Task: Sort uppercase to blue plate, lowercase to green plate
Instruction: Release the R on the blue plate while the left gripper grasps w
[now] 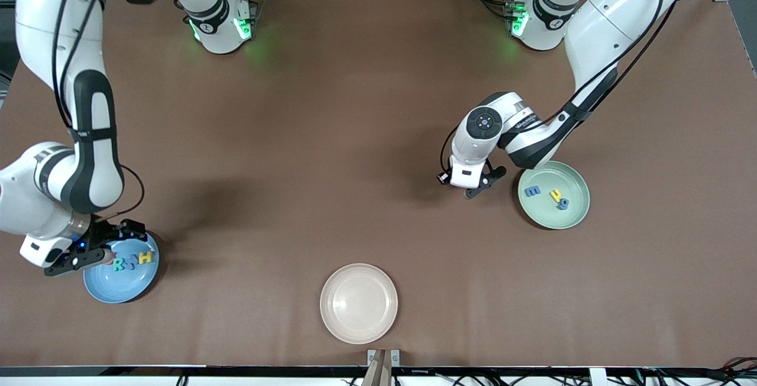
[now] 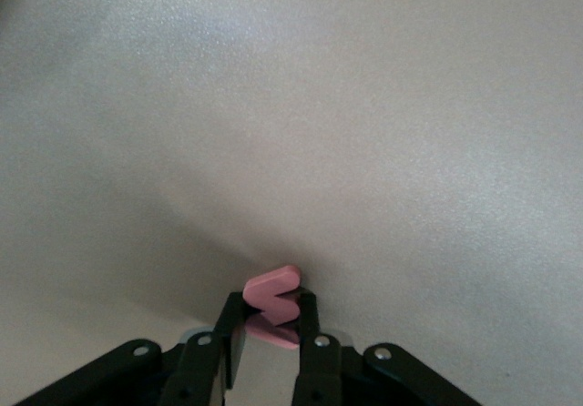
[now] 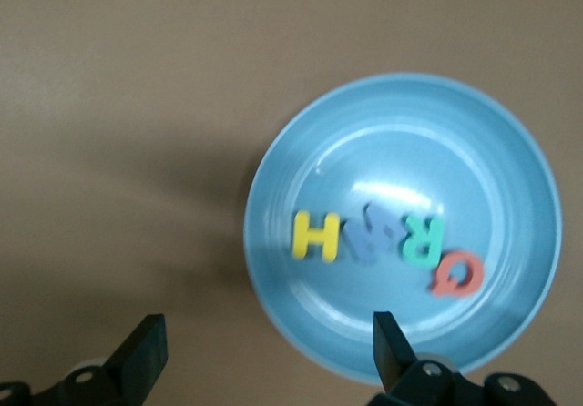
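Observation:
The blue plate holds the teal R, blue W and yellow H. In the right wrist view the blue plate holds H, W, R and red Q in a row. My right gripper hangs open and empty over that plate's rim. The green plate holds the blue E-like letter, yellow h and blue g. My left gripper is over the table beside the green plate, shut on the pink w/m letter.
A cream plate lies empty near the front camera, midway along the table edge. The brown table stretches between the two plates.

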Motion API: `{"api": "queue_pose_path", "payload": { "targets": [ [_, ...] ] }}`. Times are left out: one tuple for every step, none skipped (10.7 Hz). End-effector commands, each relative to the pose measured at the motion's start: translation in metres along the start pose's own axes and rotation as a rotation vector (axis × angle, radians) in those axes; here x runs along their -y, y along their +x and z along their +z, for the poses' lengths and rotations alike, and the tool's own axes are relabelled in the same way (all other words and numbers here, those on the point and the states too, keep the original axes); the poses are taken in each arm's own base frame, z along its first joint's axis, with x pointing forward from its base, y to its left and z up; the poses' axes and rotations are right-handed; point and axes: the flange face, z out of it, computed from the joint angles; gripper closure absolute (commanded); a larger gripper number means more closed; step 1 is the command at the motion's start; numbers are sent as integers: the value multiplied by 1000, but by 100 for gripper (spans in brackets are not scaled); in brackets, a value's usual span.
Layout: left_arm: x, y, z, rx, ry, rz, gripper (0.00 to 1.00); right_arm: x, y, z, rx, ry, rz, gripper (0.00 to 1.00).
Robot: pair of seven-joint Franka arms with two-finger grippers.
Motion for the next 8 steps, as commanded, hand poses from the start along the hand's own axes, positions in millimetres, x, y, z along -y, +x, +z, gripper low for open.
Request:
{"api": "queue_pose_path", "payload": {
  "targets": [
    [6,9,-6,-44,2,4,86,22,-34,-31,17,24,55,0],
    [7,12,-11,-55,6,20,87,36,-43,-38,28,29,76,0],
    [11,21,-16,-66,21,24,88,55,-55,-43,46,30,93,0],
    [13,27,-23,-84,39,42,90,75,-69,-46,68,25,101,0],
    [17,34,-31,-97,56,71,91,98,-81,-49,98,-3,81,0],
    [24,47,-37,-107,76,94,93,118,-91,-48,138,-58,63,0],
    [31,58,-47,-118,96,127,94,134,-101,-53,146,-75,87,0],
    [41,73,-57,-128,119,159,94,147,-105,-60,146,-75,101,0]
  ]
}}
